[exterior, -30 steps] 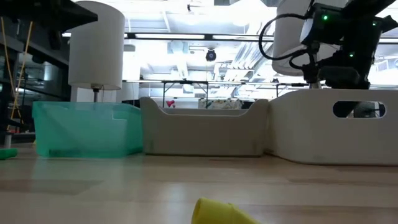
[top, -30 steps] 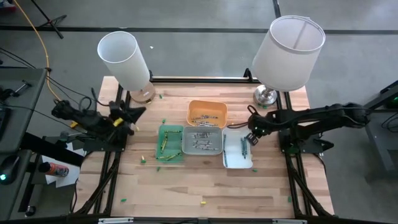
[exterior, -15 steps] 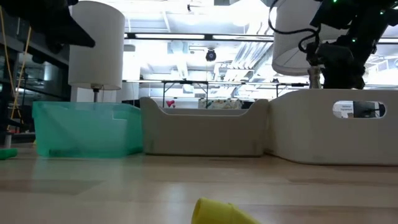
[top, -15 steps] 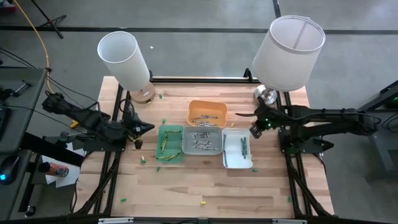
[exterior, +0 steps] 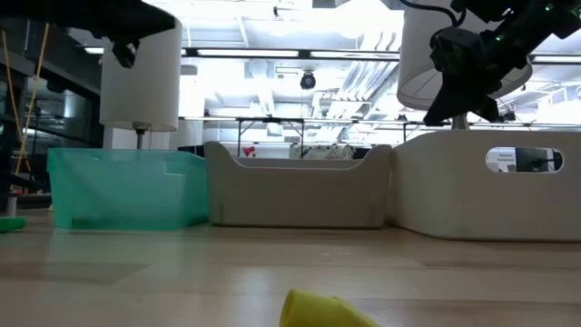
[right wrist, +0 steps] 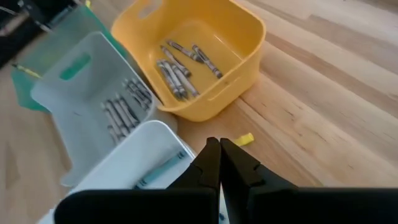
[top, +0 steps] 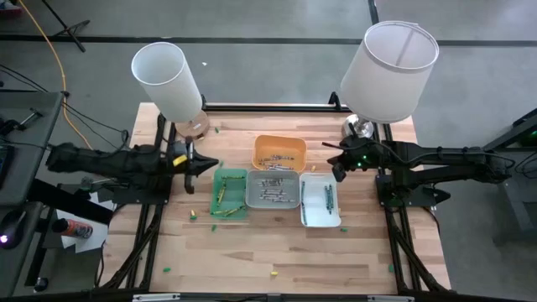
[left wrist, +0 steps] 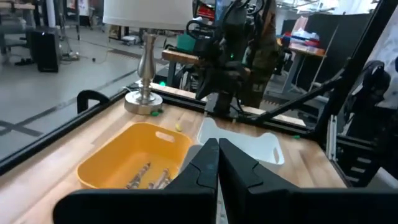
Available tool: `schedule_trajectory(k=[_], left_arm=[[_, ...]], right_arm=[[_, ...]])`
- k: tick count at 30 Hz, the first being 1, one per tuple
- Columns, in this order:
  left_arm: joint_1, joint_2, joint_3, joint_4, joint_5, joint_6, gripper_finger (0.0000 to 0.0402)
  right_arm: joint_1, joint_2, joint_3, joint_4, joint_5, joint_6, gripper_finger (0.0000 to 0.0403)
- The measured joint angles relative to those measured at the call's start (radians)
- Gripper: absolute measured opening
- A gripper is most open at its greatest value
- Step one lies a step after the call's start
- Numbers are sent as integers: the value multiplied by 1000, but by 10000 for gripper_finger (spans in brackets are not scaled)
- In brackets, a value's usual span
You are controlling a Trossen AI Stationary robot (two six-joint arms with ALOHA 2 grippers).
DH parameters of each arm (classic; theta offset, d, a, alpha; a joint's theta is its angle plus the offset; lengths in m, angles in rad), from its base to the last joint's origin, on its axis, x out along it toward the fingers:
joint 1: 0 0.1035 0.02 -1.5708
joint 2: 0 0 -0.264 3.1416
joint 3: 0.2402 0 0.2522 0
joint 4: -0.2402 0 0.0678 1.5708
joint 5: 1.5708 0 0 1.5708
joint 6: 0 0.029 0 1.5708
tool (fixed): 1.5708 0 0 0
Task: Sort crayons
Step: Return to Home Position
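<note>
Green tray point(top: 236, 204), grey tray point(top: 252, 201), white tray point(top: 312, 206), orange tray point(top: 280, 139) hold crayons point(top: 273, 186) mid-desk point(top: 344, 256); left pincer point(top: 210, 164), right pincer point(top: 335, 165) flank them.

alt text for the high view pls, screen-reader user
Overhead: four trays cluster mid-table, a green tray, grey tray and white tray in a row, an orange tray behind, all holding crayons. The left pincer hovers by the green tray's far corner, the right pincer by the white tray's. Two lamps stand at the table's far corners; stray crayons lie around.
</note>
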Motion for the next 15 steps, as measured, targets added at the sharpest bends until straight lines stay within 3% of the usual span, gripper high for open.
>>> schedule_trajectory(k=[5,8,11,15], left_arm=[[169,-8,-5,12,198,24,0],[219,-65,-5,-2,260,7,0],[228,-149,-5,-78,265,-12,0],[214,-278,-5,-184,191,-52,0]], right_arm=[[0,-2,0,12,-31,53,0],[0,-2,0,18,-69,75,0],[0,-3,0,36,-96,79,0],[0,-3,0,49,-98,102,0]])
